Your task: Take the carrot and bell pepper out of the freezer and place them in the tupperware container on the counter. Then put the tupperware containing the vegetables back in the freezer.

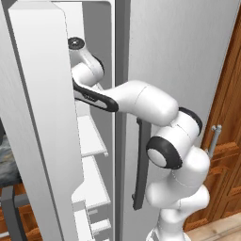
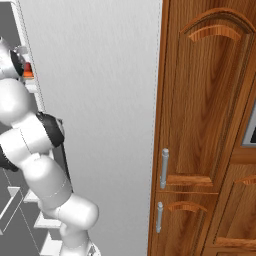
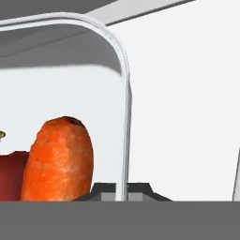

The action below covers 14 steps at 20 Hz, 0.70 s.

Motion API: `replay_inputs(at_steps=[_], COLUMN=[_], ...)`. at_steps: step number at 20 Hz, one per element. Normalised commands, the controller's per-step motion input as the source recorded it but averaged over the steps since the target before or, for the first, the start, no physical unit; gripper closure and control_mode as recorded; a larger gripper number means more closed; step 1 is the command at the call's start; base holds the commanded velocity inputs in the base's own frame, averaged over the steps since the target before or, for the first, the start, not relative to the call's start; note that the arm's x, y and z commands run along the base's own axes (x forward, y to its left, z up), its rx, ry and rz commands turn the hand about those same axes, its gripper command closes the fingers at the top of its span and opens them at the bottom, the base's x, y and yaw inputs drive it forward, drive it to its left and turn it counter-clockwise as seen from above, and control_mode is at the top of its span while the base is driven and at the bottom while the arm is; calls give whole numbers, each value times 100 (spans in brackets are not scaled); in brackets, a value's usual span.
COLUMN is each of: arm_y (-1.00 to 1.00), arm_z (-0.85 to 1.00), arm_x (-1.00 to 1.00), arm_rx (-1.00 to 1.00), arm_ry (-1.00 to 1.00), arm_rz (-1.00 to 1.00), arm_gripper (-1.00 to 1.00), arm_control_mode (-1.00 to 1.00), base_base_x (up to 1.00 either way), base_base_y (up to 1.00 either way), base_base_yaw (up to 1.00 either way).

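Note:
In the hand view the carrot [image 3: 58, 161] stands on end inside the light-grey tupperware container [image 3: 123, 93], with the dark-red bell pepper [image 3: 10, 176] at its left. My gripper [image 3: 122, 193] is shut on the container's thin side wall, one dark fingertip on each side of it. In the left base view my arm reaches high into the open freezer [image 1: 92, 136], and the hand is hidden behind the freezer's open door [image 1: 42, 117]. A scrap of orange and red from the carrot [image 2: 28, 75] and pepper shows past my arm in the right base view.
The fridge's closed right door carries a dark vertical handle [image 1: 140, 164] just beside my elbow. White freezer shelves and drawers [image 1: 94, 188] lie below my arm. Wooden cabinets [image 2: 210, 125] stand to the right, and a strip of marbled counter [image 1: 7, 160] shows at far left.

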Motion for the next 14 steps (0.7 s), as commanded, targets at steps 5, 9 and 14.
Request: replay_inputs(at_steps=[5,9,14], arm_y=[4,10,1], arm_z=[-28,-42,-11], arm_x=[8,0,0], arm_rx=[-8,-11,-8], arm_ry=[0,0,0], arm_rz=[0,-1,-3], arm_gripper=[100,-100,-100], arm_control_mode=[-100,-100,-100], base_base_x=[0,0,0], base_base_y=[0,0,0], base_base_yaw=[0,0,0])
